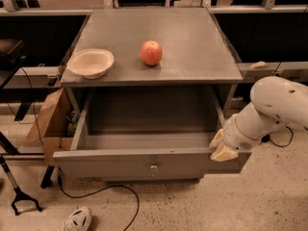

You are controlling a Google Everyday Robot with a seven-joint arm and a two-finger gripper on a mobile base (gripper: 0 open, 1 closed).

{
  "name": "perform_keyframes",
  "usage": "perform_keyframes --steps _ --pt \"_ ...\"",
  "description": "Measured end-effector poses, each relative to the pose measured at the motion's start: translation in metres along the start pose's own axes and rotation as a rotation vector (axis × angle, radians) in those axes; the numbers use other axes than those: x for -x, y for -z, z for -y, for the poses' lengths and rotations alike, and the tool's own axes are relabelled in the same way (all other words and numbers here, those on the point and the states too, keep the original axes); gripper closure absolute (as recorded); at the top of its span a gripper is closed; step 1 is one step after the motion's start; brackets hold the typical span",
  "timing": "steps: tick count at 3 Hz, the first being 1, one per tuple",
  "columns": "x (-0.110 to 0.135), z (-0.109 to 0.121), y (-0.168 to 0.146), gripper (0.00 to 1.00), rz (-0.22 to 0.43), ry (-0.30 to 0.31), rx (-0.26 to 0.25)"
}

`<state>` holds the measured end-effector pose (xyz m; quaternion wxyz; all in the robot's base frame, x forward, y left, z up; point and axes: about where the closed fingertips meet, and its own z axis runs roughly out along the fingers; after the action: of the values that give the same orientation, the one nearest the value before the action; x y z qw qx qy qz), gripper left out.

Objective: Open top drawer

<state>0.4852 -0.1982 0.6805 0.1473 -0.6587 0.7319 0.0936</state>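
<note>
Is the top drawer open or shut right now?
Open: the top drawer sits pulled out, its inside exposed; the gripper is at its front corner.

It looks like a robot test lab or a back-office workspace. There is a speckled hard floor (269,206) with loose cables (120,186) trailing over it, a cardboard box (48,124) beside a plain grey cabinet (192,47), and a metal rail (48,12) behind. A white robot arm (276,105) is at the right, with its gripper (222,148) at the right end of the top drawer (120,165) front.
</note>
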Motion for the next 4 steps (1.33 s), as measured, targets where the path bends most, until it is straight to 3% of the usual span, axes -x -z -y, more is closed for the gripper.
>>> perform_keyframes --steps 2,4 --pt "-0.0099 -0.0159 0.0022 0.58 -0.002 0.002 0.01" --pt "-0.0098 -0.0159 0.0023 0.11 -0.002 0.002 0.01"
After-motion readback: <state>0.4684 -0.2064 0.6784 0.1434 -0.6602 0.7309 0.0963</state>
